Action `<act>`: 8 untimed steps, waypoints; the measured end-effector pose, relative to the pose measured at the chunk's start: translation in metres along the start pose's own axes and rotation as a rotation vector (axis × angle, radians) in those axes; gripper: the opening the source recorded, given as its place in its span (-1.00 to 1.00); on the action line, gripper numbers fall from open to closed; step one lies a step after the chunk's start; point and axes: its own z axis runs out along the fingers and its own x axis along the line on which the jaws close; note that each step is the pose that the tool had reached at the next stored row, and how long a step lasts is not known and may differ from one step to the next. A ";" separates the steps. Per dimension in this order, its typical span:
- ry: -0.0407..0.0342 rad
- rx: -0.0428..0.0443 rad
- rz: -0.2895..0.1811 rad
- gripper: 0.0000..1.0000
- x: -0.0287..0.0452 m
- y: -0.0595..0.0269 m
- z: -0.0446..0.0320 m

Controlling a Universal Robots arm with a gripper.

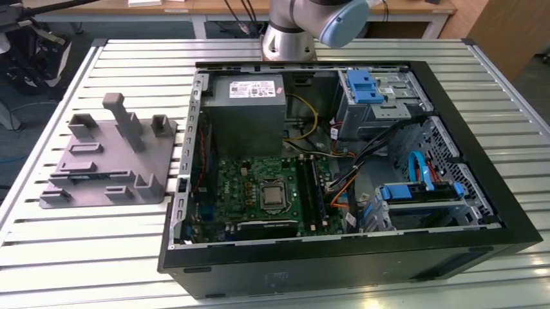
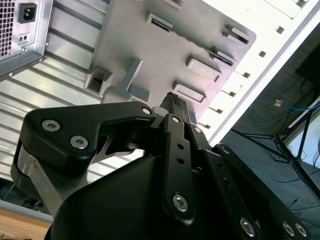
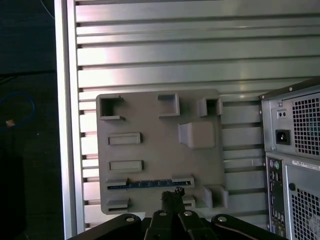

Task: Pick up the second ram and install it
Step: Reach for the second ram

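Observation:
In the first wrist view the second ram (image 3: 147,184), a thin dark green-blue strip, stands on its long edge between two blocks of the grey fixture plate (image 3: 155,150). My gripper (image 3: 173,196) hangs above the plate with its dark fingertips (image 3: 173,199) pressed together, beside the ram's end and apart from it. The second wrist view shows the same gripper (image 2: 174,101) from behind its linkages, pointing at the fixture plate (image 2: 165,55). The open computer case (image 1: 344,174) holds the motherboard with its black memory slots (image 1: 311,188).
The case stands on a slatted metal table (image 1: 94,244), with the fixture plate (image 1: 112,161) on the exterior view's left of it. A tall grey post rises from the plate. The arm's base (image 1: 292,32) stands behind the case. The table edge (image 3: 65,125) runs beside the plate.

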 end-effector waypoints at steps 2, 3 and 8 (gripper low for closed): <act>0.0001 0.0000 0.000 -0.80 0.0022 -0.0003 0.0008; 0.0000 0.0000 0.000 -0.80 0.0033 -0.0004 0.0012; 0.0000 0.0000 0.000 -0.80 0.0081 -0.0010 0.0030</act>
